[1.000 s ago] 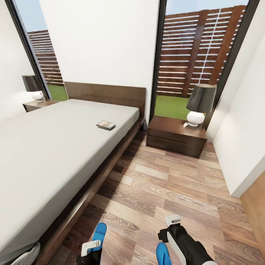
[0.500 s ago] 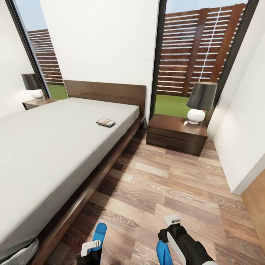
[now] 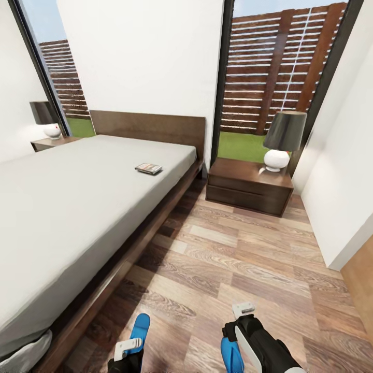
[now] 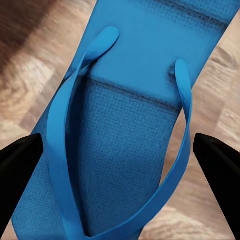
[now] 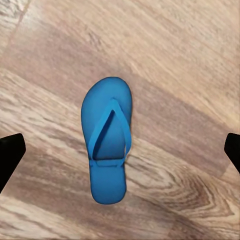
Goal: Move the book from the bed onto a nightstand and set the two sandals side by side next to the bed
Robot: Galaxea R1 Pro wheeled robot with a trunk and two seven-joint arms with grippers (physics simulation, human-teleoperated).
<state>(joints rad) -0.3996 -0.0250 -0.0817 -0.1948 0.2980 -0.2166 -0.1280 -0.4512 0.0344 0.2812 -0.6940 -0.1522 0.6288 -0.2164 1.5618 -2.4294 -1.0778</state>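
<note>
Right gripper hovering spread-open and empty over one blue sandal [image 4: 125, 125], left gripper holding the other, pairing not finished; placing the held sandal beside the other comes next.

Bed [image 3: 77, 207] at left, headboard against the far wall; book [image 3: 148, 168] on the mattress near its right edge. Nightstand [image 3: 248, 186] right of the bed, lamp [image 3: 282, 140] on it; second nightstand [image 3: 49, 142] with lamp [image 3: 46, 119] behind the bed's far left. One sandal [image 3: 139, 331] [image 3: 229, 352] on the floor [image 3: 233, 259] in front, the other held in the left gripper, apart, right of the bed.

White walls [image 3: 140, 57], wood-plank floor [image 3: 233, 259]; tall windows [image 3: 274, 67], lamp [image 3: 282, 140]
</note>
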